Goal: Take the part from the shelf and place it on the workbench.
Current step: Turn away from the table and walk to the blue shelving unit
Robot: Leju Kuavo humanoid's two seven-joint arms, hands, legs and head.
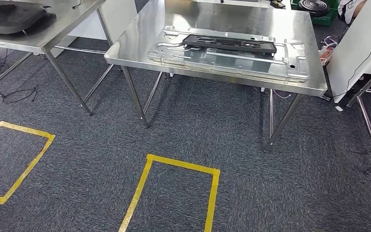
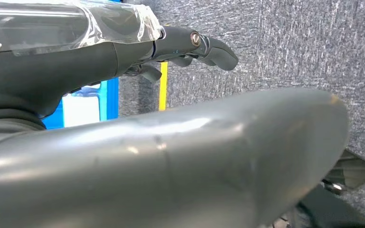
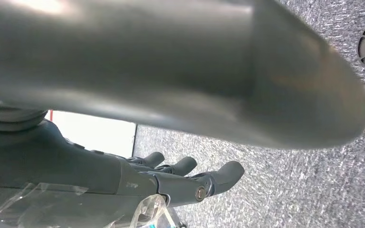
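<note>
Grey carpet: lying nearest, running under everything; the robot is standing on it, back from the tables.
Left hand: hanging low over the carpet, holding nothing, fingers lying loosely apart.
Right hand: likewise hanging, released and empty, fingers spread a little, carpet showing beyond them.
Yellow tape box, centre: marking a standing spot just short of the steel workbench; I am reading it as the place to stop.
Yellow tape box, left: sitting before the second table.
Steel workbench: standing ahead on thin legs, its top shining.
Silver pressed panel: lying flat along the near edge of the workbench.
Black part: resting flat on top of the panel, well inside its outline; whether this is the task's part I cannot tell, though both hands being empty is suggesting so.
Second steel table: standing to the left, carrying a dark moulded piece.
Green crate: sitting farthest back, beyond the workbench.
Step in hand: as I am judging it, moving between stations unloaded.
Doing it well: keeping both arms hanging close, squaring up inside a tape box before reaching, and avoiding the table legs.
</note>
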